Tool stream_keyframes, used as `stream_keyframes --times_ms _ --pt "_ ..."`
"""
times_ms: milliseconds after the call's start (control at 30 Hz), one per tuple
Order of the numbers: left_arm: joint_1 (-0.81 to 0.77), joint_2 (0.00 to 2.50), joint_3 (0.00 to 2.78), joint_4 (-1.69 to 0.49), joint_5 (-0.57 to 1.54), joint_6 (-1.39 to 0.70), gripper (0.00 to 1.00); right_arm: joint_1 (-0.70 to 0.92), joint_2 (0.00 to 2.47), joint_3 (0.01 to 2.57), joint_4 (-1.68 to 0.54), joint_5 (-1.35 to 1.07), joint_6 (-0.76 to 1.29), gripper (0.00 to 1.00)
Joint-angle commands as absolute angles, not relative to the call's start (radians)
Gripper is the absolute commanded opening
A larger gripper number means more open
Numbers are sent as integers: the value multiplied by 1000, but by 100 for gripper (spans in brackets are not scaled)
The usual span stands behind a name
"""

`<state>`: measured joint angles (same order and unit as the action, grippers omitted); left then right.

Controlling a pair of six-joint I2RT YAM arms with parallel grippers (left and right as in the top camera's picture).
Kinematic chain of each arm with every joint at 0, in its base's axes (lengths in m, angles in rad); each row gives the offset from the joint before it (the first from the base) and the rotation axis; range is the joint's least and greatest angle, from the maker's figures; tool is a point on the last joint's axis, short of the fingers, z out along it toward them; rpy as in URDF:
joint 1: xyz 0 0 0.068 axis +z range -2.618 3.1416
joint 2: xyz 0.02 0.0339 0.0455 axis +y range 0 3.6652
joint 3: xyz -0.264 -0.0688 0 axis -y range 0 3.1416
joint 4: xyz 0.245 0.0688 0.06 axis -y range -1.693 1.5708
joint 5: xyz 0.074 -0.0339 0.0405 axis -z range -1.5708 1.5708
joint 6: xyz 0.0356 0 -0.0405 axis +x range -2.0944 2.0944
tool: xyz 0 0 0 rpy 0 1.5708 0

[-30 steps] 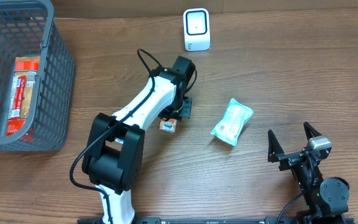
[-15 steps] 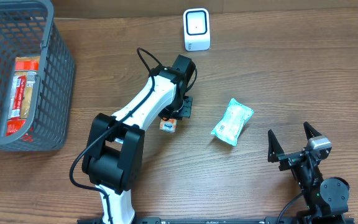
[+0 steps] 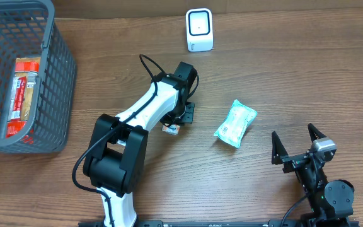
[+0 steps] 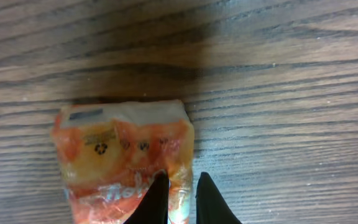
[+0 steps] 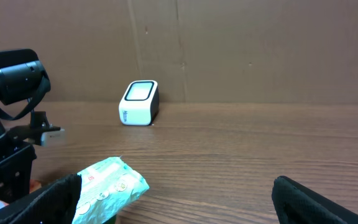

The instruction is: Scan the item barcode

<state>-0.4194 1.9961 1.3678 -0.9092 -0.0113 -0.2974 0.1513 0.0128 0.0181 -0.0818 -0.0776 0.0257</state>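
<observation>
Wood-grain bench. Left far corner: basket (image 3: 55, 69), apparently for scanned stock. Mid-bench: left jaws pinched together on orange packet (image 4: 123, 162), likely for carrying to scanner (image 3: 200, 30) at far edge. Right of centre lies teal packet (image 3: 236, 123). Near-right corner: right jaws wide apart, empty.

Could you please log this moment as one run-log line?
left gripper: shut on orange packet | right gripper: open, empty | white scanner: apart from packet
</observation>
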Motion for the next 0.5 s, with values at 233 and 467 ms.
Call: stream_keyframes --times_ms 233,467 --pt "-434 1978 1332 -883 41 -315 4 148 4 8 -77 -73 22 100" --pt "-458 1978 1332 -862 35 -323 4 148 4 8 -77 -73 22 100"
